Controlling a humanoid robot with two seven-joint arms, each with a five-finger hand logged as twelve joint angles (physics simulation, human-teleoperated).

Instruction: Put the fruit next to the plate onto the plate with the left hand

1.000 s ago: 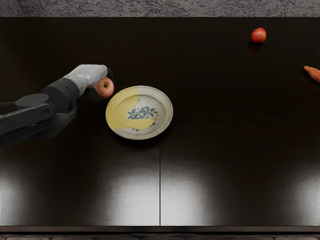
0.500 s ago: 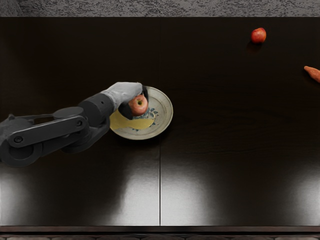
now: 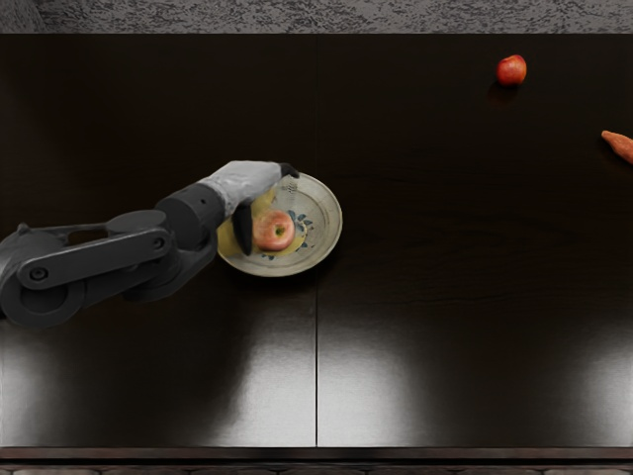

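Apple (image 3: pixel 274 231) lies on the plate (image 3: pixel 326 216), just below-right of the left hand (image 3: pixel 247 188), fingers spread wide and holding nothing, thumb close beside the apple's left, so pulling away left looks clear.

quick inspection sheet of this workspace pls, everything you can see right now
surface: dark glossy table, seam down the middle, light glare near the front edge
job's things: patterned plate left of centre; apple lies on it, towards its left side
clutter: second apple at the far right back; orange item, maybe a carrot, cut off by the right edge
robot hands: left robot hand over the plate's left rim, fingers spread, not closed on the apple; right robot hand not in view
cables: nothing seen
surroundings: grey textured strip behind the table
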